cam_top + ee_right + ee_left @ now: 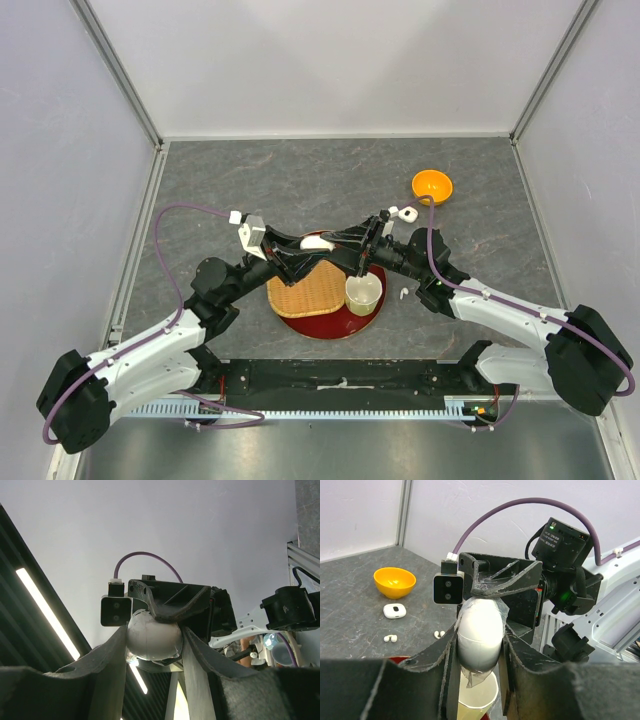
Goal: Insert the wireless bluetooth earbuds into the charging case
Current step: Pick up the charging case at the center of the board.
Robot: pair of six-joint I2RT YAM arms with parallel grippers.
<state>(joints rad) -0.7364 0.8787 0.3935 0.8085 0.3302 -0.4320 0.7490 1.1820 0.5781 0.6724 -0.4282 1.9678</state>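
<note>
- White and pebble-shaped, a wrapped object (479, 630) hangs in the air between the two arms, above the cream cup (363, 292).
- The left hand (480, 652) is clenched on the wrapped object, one dark finger (440, 655) pressed to each of its sides.
- The right hand (152, 647) reaches in from the opposite side and also grasps the wrapped object, whose rounded body sits wedged between its two fingers.
- From the overhead camera the two hands meet nose to nose over the far part of a red plate (300, 325).
- The red plate carries a woven mat (308, 290), and the cream cup stands on the plate's right part, beside the mat.
- The wireless bluetooth earbuds (390, 638) lie loose on the grey table (250, 180), right of the plate; the left wrist camera shows two small white clusters there, near each other.
- The white charging case (394, 611) rests on the table just beside an orange bowl (395, 581), a little beyond the earbuds.
- The charging case looks closed.
</note>
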